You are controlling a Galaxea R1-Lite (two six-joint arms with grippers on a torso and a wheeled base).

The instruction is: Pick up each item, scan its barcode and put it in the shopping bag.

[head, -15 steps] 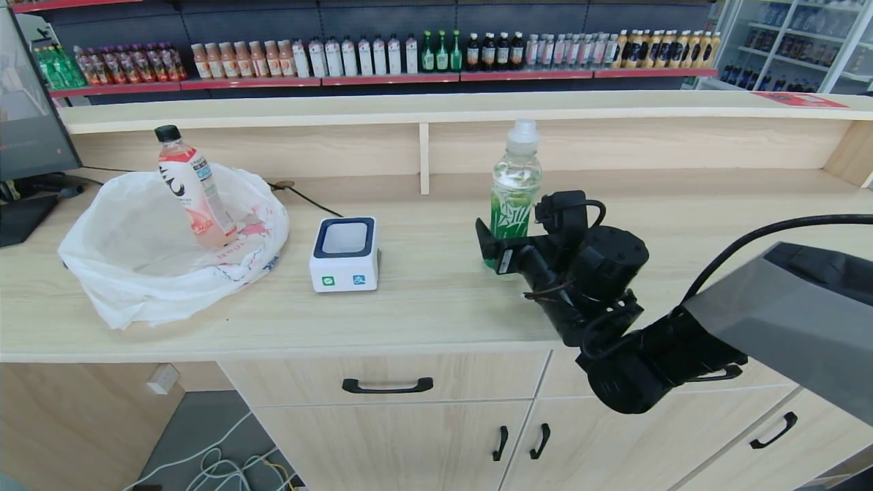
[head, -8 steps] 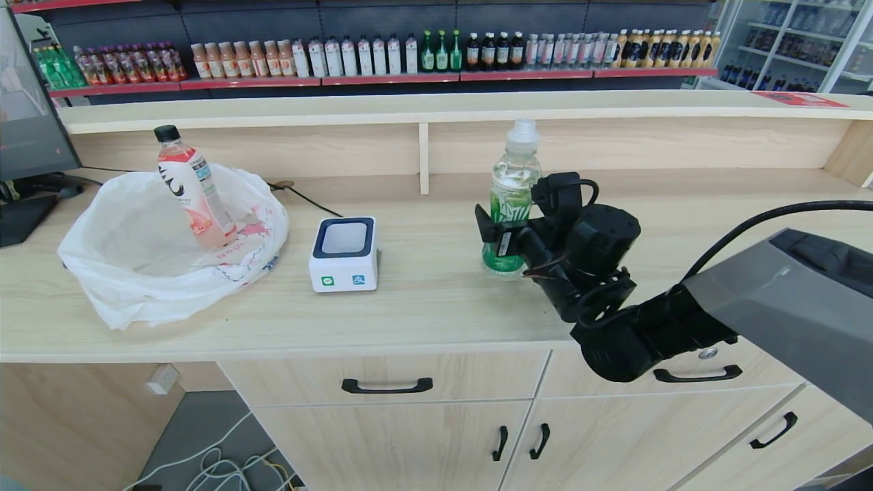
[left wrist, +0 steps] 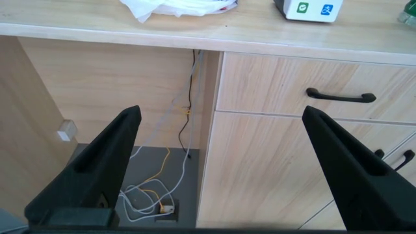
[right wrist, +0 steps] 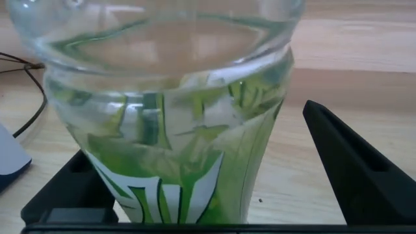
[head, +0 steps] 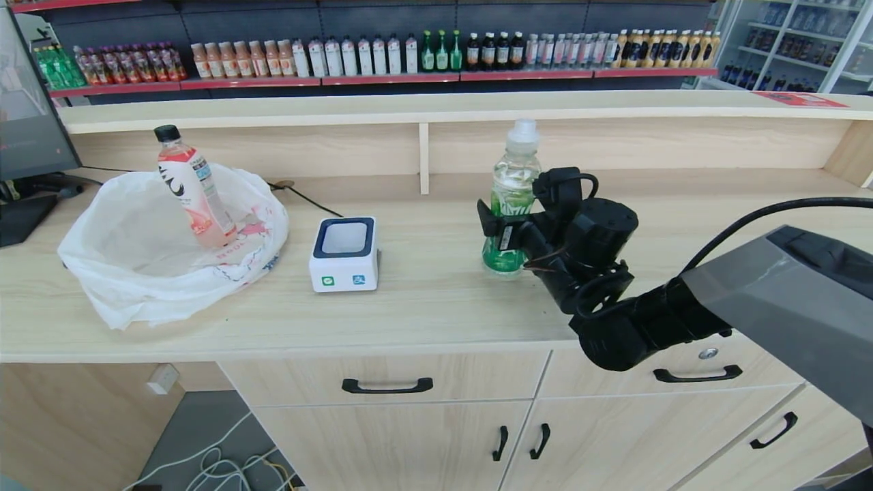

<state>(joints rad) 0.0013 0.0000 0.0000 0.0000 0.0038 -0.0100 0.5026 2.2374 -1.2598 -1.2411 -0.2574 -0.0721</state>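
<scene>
Head view: the clear plastic bottle (head: 515,181) with green label and white cap stands upright on the pale wooden worktop (head: 423,300), to the right of the white cube-shaped scanner (head: 344,254) with its dark-rimmed window. The right tool (head: 511,224) sits around the bottle's label band, jaws parted, one black finger on each side. Right wrist view: one finger (right wrist: 354,175) stands clear of the bottle wall, with worktop visible between. The other looks close against it; contact is uncertain. Judgement: not clamped, nothing lifted. The left tool (left wrist: 221,114) hangs low before the drawer fronts, jaws wide apart, empty. The white crumpled plastic shopping bag (head: 136,266) lies at the worktop's left end, with a pink-labelled, black-capped bottle (head: 194,187) leaning inside.

Risks, as judged:
1. The bottle sits off-centre between the fingers, so the nearer finger would push first on closing and could tip or slide this tall, narrow-based bottle.
2. The smooth, thin wall may flex and slip under a light grip.
3. The barcode position cannot be told, so the scan may miss unless the bottle is turned.
4. The bag is floppy, and a careless drop could topple the leaning pink bottle.
</scene>
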